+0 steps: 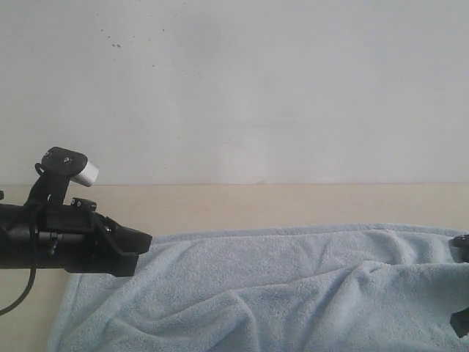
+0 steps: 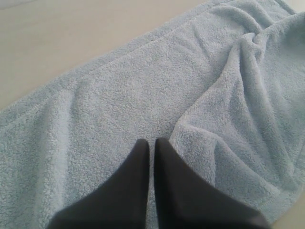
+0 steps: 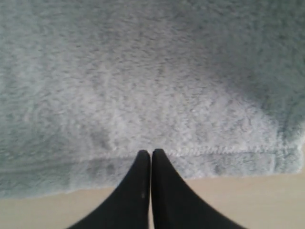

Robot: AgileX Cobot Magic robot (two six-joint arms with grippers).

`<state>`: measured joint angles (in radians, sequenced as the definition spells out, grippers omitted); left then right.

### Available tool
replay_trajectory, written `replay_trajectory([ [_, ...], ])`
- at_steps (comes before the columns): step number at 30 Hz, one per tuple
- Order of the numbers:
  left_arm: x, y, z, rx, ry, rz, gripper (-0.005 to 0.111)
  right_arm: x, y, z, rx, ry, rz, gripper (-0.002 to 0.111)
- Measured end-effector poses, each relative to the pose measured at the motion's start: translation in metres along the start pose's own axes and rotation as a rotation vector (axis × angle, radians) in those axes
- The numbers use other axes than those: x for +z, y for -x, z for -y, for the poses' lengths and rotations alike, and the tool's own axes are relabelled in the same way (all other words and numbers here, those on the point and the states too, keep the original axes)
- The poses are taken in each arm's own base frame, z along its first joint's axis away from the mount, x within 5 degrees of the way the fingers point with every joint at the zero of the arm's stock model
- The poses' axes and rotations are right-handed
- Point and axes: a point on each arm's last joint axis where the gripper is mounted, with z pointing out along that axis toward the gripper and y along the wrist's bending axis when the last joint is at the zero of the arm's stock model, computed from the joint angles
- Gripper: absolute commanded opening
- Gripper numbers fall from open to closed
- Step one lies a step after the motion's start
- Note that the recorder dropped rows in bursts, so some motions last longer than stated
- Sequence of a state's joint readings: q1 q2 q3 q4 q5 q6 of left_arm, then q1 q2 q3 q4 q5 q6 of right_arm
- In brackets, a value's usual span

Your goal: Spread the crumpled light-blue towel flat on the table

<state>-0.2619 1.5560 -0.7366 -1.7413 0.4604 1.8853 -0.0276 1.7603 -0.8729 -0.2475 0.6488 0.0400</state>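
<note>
The light-blue towel [image 1: 293, 293] lies mostly spread over the pale-beige table [image 1: 256, 205], with soft ridges and folds toward the right. My left gripper [image 1: 145, 246] reaches in from the left and hovers over the towel's left part. In the left wrist view the left gripper [image 2: 151, 142] is shut and empty above the towel [image 2: 119, 95], beside a raised fold [image 2: 224, 95]. My right gripper [image 3: 151, 152] is shut and empty, its tips over the stitched hem [image 3: 214, 150] of the towel [image 3: 143, 71]. Only dark bits of the right arm [image 1: 462, 248] show at the exterior view's right edge.
A white speckled wall [image 1: 234, 88] rises behind the table's far edge. Bare table [image 2: 57, 38] shows beyond the towel's long hem in the left wrist view. Bare table [image 3: 238, 200] also shows beside the hem under the right gripper.
</note>
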Motion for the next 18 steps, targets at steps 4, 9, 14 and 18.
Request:
replay_trajectory([
  [4, 0.000, 0.000, 0.000, 0.000, 0.000, 0.000, 0.004, 0.005, -0.003, 0.013, 0.054, -0.012, -0.011, 0.000],
  [9, 0.000, 0.000, 0.000, 0.011, 0.000, 0.000, 0.004, 0.008, -0.003, 0.014, 0.057, -0.012, -0.018, 0.000],
  [14, 0.000, 0.000, 0.000, 0.016, 0.000, 0.000, 0.004, 0.018, -0.001, 0.013, 0.046, -0.009, -0.020, 0.000],
  [18, 0.000, 0.000, 0.000, 0.018, 0.000, 0.000, 0.004, 0.022, -0.004, 0.012, 0.041, -0.008, -0.040, 0.000],
])
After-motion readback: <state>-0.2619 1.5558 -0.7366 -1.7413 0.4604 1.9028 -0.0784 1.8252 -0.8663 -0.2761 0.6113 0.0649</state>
